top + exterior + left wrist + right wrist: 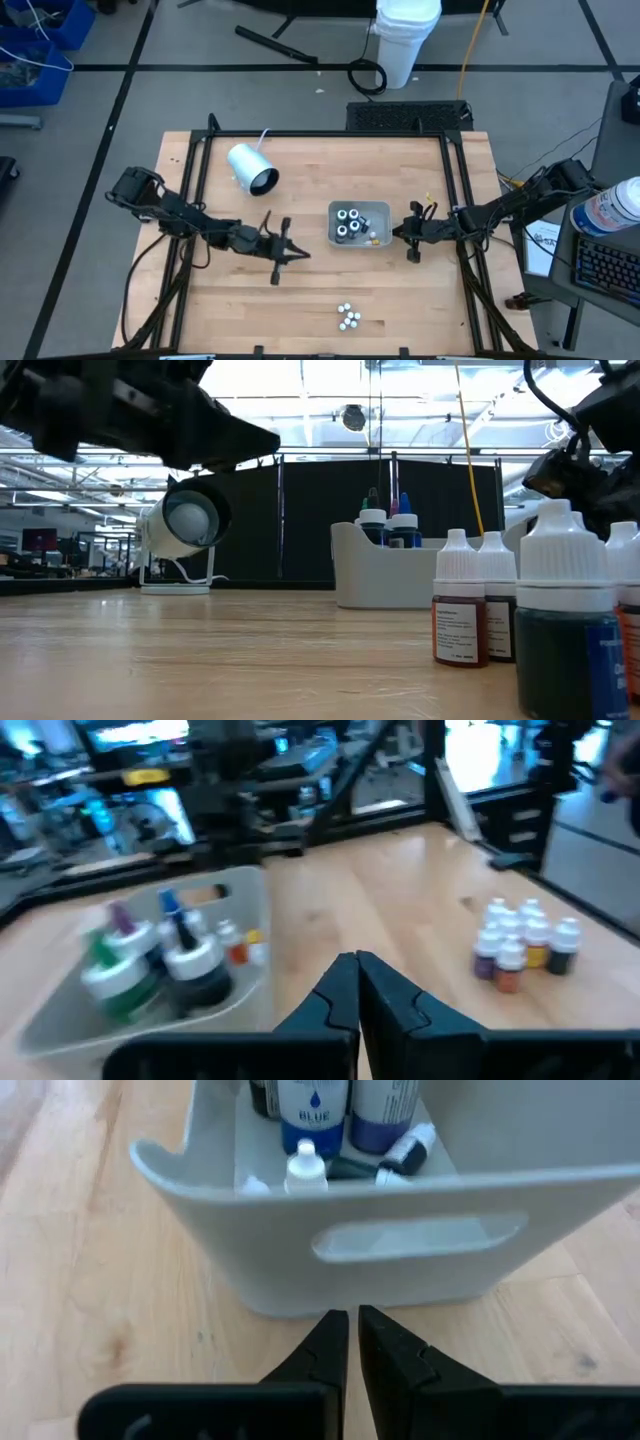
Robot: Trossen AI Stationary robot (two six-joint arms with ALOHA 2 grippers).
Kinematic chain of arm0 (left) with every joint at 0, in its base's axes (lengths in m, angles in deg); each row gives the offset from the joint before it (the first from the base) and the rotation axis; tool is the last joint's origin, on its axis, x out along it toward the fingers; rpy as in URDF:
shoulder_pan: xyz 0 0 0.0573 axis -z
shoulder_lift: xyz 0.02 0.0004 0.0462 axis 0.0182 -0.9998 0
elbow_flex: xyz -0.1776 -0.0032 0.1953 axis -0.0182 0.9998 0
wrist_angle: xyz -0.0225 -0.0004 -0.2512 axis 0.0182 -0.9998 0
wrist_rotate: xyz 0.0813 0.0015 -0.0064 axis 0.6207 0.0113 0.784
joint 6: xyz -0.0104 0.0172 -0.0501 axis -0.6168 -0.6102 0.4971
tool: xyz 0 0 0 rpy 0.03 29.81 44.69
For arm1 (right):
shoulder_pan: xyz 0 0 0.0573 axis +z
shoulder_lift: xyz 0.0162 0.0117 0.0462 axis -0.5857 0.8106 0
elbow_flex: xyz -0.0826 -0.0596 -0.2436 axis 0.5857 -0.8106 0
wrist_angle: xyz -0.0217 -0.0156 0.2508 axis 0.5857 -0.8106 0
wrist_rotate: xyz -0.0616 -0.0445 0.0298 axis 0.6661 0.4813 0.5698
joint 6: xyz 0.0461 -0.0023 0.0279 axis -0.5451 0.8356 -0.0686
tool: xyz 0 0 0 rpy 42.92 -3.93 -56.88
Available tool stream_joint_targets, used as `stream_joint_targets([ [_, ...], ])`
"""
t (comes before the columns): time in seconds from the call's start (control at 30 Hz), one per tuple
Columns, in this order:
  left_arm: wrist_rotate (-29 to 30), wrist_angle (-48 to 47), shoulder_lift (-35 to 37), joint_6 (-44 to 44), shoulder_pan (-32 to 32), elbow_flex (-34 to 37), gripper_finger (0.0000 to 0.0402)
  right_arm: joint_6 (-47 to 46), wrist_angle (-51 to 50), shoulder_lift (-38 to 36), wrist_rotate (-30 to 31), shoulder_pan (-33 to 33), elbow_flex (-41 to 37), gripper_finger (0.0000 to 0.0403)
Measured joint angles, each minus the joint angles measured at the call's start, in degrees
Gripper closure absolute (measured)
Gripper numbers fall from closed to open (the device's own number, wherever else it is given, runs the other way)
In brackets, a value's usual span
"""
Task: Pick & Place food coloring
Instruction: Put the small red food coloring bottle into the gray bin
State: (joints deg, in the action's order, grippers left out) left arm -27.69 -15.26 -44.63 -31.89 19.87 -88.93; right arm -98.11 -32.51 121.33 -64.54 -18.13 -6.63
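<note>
Several tiny food coloring bottles (348,317) with white caps stand upright in a cluster on the wood near the table's front edge; they also show close up in the low view (565,630) and in the left wrist view (525,945). A grey tray (383,212) at the table's middle holds larger white-capped bottles (312,1102) and a few small ones (305,1168). My left gripper (303,253) hovers shut, left of the tray, with nothing in it. My right gripper (350,1325) is shut, just short of the tray's right wall (420,1240).
A big white cylinder (252,168) lies on its side at the far left of the table. A black frame (455,190) runs along the table's edges. Bare wood lies between the tray and the bottle cluster.
</note>
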Motion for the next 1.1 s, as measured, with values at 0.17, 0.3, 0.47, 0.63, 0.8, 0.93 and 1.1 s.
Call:
stream_joint_targets([
  [0.17,0.0,-1.0,-0.1,0.5,-2.1,2.1,0.0393,1.1,-1.0,0.0,-0.4,0.0,0.0,0.038],
  [0.3,0.2,-0.8,0.0,-1.3,-3.4,1.8,0.0397,-1.3,-3.6,0.0,-8.3,0.0,0.0,0.038],
  [0.47,0.0,-0.7,0.0,-6.8,-5.4,1.8,0.0379,-3.7,-4.0,0.0,-16.3,0.0,0.0,0.038],
  [0.63,-0.1,3.5,-0.1,-7.5,-8.5,1.8,0.0379,-1.6,-0.7,0.2,-16.4,2.0,0.0,0.0381],
  [0.8,0.0,7.2,-0.1,-2.4,-11.4,0.1,0.0396,0.3,8.7,3.0,-16.3,8.7,0.0,0.0398],
  [0.93,0.0,8.0,-0.1,2.8,-12.5,-0.8,0.039,-0.8,14.3,7.8,-12.4,17.1,1.5,0.04],
  [1.1,0.0,6.1,-0.1,8.3,-12.3,-0.8,0.0363,0.0,14.2,15.3,-3.5,26.9,9.2,0.0402],
])
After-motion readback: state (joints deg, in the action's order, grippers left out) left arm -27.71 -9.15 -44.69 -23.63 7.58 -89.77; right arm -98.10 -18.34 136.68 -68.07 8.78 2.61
